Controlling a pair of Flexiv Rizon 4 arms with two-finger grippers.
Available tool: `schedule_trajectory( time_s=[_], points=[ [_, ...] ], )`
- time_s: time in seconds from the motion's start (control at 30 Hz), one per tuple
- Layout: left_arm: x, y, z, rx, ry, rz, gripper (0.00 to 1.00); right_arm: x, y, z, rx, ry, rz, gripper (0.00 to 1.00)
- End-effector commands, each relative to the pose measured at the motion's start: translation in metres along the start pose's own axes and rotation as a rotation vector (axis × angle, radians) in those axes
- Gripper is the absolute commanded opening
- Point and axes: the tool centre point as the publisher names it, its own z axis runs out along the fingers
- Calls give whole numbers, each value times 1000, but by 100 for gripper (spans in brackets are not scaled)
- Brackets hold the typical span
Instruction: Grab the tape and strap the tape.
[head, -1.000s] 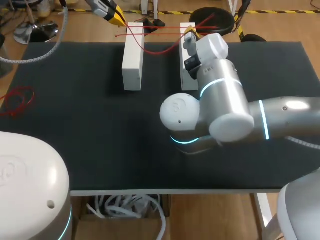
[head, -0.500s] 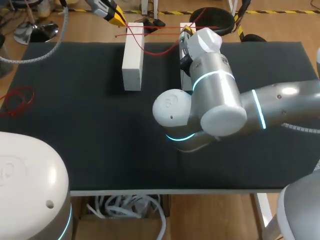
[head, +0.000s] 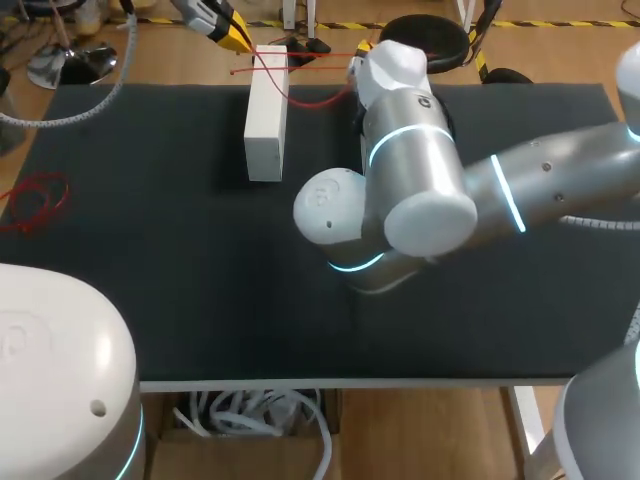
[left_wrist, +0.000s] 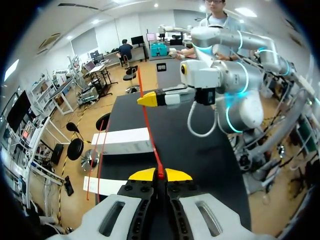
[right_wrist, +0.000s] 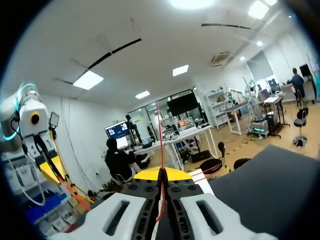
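The right arm (head: 420, 190) has swung toward 11 o'clock over the table (head: 150, 250). The right gripper (head: 365, 47), at 12 o'clock, and the left gripper (head: 230, 35), at 11, are each clamped on the red tape (left_wrist: 151, 130). It stretches across the white block (head: 265, 110); strapping looks underway.

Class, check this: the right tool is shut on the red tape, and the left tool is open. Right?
No: the left tool is also shut on the tape, as the left wrist view shows. The right tool is shut on it, as stated.
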Motion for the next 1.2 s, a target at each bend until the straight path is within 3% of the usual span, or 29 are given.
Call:
schedule_trajectory(
  time_s=[0.03, 0.63, 1.03, 1.2],
  points=[
    [-1, -1, -1, -4, 5, -1, 0, 3, 6, 2, 11, 11, -68, 0],
    [-1, -1, -1, -4, 5, -1, 0, 25, 8, 6, -13, 72, -392, 0],
    [-1, -1, -1, -4, 5, -1, 0, 42, 11, -2, -64, 19, -612, 0],
    [-1, -1, -1, -4, 5, -1, 0, 46, 13, -7, -76, -5, -629, 0]
  ],
)
